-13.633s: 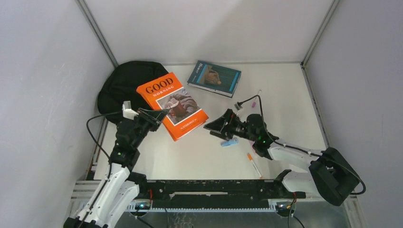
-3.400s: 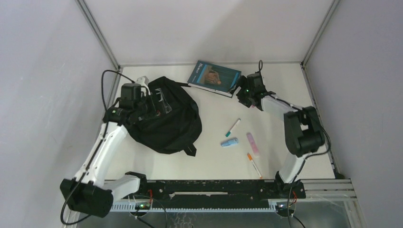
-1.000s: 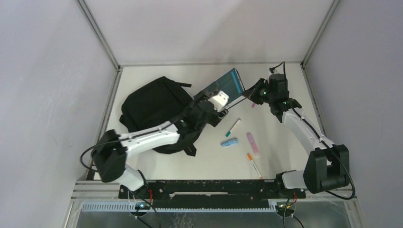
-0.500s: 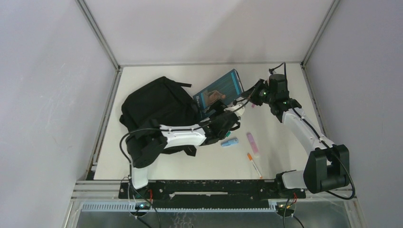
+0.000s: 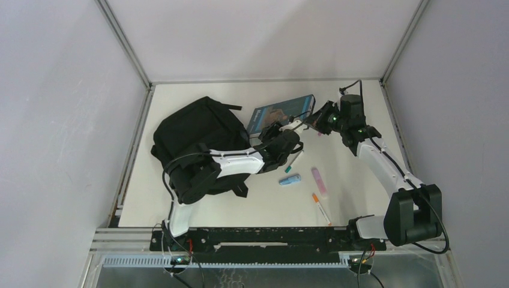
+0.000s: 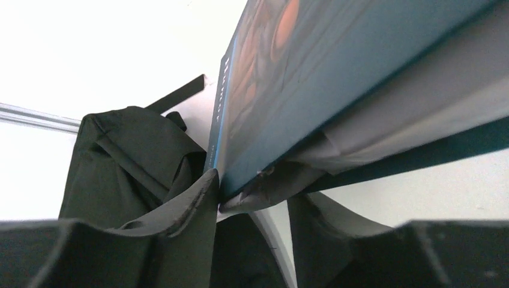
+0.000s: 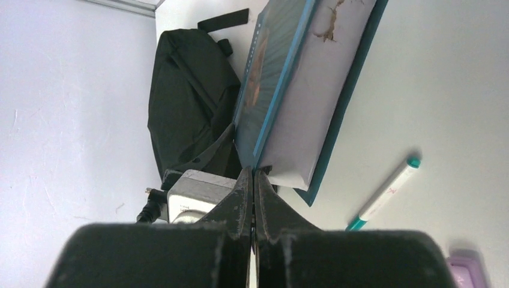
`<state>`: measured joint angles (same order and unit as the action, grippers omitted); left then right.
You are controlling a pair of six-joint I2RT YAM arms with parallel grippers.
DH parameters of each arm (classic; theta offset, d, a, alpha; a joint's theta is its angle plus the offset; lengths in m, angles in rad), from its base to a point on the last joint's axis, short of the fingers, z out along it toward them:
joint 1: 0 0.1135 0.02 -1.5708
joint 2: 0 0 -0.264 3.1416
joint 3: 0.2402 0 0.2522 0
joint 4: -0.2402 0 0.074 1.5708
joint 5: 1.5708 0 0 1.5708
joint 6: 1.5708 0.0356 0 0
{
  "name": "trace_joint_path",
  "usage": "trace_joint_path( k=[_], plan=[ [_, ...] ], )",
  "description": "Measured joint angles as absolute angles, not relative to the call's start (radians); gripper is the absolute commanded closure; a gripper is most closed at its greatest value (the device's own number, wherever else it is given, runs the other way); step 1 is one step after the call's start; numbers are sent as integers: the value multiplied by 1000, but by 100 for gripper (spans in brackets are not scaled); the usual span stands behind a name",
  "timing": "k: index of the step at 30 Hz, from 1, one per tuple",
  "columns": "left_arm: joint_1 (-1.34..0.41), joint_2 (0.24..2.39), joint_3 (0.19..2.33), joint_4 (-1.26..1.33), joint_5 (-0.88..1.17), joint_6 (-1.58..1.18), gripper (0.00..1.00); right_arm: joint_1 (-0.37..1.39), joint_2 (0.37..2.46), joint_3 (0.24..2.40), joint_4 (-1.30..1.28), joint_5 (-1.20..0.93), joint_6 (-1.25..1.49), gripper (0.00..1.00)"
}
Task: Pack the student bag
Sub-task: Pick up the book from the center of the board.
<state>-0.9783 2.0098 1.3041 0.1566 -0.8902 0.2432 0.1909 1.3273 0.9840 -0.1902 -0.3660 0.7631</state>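
Here the teal book (image 5: 282, 113), long axis pointing at the black backpack (image 5: 192, 129) lying just beside it, is pinched by the fully shut right pincer (image 7: 252, 174), while the left pincer (image 6: 249, 195), nearer the backpack, straddles its corner half-closed, grip unclear.

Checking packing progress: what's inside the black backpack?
The backpack shows only black outer fabric, so whatever is inside is covered. The teal book is outside, tilted up beside it.
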Motion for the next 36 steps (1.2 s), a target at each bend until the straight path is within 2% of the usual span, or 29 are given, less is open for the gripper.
trace_joint_path(
  k=[2, 3, 4, 5, 7, 10, 13, 23, 28, 32, 36],
  plan=[
    [-979, 2009, 1313, 138, -899, 233, 75, 191, 1326, 983, -187, -376, 767, 100],
    [-981, 2009, 1317, 128, -902, 228, 81, 191, 1325, 983, -181, -379, 769, 72],
    [-983, 2008, 1321, 116, -902, 227, 85, 191, 1324, 983, -169, -381, 772, 52],
    [-987, 2007, 1324, 99, -901, 229, 87, 191, 1320, 983, -155, -392, 778, 36],
    [-994, 2003, 1324, 72, -905, 223, 93, 192, 1297, 982, -147, -404, 781, 18],
    [-988, 1978, 1326, 22, -906, 202, 100, 193, 1235, 981, -152, -408, 786, 4],
    [-972, 1938, 1352, -46, -888, 172, 100, 167, 1156, 980, -163, -399, 783, 1],
    [-897, 1766, 1561, -338, -724, 14, 100, 92, 880, 980, -254, -188, 669, 0],
    [-793, 1701, 1726, -525, -464, -121, 100, 120, 864, 894, -195, -191, 565, 0],
    [-647, 1658, 1812, -645, -203, -284, 100, 299, 841, 720, -108, -114, 419, 0],
    [-491, 1655, 1855, -733, 75, -455, 100, 584, 805, 562, 18, 55, 170, 0]
  ],
)
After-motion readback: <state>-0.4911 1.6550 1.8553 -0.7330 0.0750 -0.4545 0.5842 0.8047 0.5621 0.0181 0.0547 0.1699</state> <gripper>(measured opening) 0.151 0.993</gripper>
